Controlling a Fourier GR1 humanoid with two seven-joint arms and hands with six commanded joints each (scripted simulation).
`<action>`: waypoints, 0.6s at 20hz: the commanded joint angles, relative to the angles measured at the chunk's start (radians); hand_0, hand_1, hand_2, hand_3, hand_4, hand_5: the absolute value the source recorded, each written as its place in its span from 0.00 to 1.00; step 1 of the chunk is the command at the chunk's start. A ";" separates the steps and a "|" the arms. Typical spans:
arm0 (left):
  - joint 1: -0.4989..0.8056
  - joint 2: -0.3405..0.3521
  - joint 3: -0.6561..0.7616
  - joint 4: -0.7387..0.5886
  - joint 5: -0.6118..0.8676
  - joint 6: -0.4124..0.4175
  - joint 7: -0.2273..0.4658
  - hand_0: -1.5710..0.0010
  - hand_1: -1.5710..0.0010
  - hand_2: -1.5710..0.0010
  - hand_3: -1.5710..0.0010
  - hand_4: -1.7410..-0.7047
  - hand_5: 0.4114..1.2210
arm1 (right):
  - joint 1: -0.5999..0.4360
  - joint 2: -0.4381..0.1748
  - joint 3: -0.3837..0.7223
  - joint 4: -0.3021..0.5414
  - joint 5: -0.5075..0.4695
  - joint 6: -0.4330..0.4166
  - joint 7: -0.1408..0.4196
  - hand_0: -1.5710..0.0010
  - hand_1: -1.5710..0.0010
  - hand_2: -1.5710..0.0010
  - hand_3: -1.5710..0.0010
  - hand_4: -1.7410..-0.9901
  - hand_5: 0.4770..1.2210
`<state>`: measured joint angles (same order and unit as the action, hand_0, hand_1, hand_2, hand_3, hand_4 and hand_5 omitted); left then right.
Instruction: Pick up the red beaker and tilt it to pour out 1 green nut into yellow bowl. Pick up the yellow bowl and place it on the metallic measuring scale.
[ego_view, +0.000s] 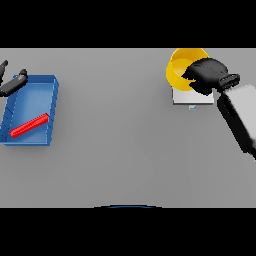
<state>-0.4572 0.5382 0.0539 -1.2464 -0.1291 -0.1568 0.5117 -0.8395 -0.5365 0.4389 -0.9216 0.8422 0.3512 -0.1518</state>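
Grey table (125, 150), right hand (205, 75) clasping yellow bowl (181, 67) above scale (192, 98); left hand (12, 85) slack beside blue tray (52, 100).

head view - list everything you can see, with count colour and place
blue tray: 1, blue, left side of the table
red beaker: 1, red, lying on its side in the blue tray
yellow bowl: 1, yellow, far right, over the scale's far edge, partly hidden by the right hand
metallic measuring scale: 1, pale grey, far right, under the bowl and hand
table: 1, grey, fills the view
green nut: none visible
left hand: 1, dark, far left edge, over the tray's far left corner, holding nothing
right hand: 1, dark, on a white and grey arm, fingers curled on the bowl's rim
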 joint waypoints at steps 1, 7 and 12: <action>0.005 0.001 -0.001 -0.009 -0.001 0.002 0.011 1.00 1.00 1.00 1.00 0.85 0.44 | -0.003 -0.003 -0.007 0.030 0.002 -0.017 -0.021 0.00 0.00 0.02 0.26 0.00 1.00; -0.019 -0.004 -0.016 0.001 -0.019 0.004 0.022 1.00 1.00 1.00 1.00 0.85 0.48 | -0.035 0.035 -0.031 0.209 0.021 -0.088 -0.063 0.00 0.00 0.10 0.16 0.00 1.00; -0.015 0.000 -0.012 0.013 -0.018 0.002 0.029 1.00 1.00 1.00 1.00 0.86 0.48 | -0.032 0.048 -0.047 0.269 0.027 -0.107 -0.073 0.00 0.00 0.12 0.11 0.00 1.00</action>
<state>-0.4725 0.5381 0.0420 -1.2335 -0.1476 -0.1547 0.5403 -0.8716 -0.4883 0.3916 -0.6524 0.8704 0.2438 -0.2253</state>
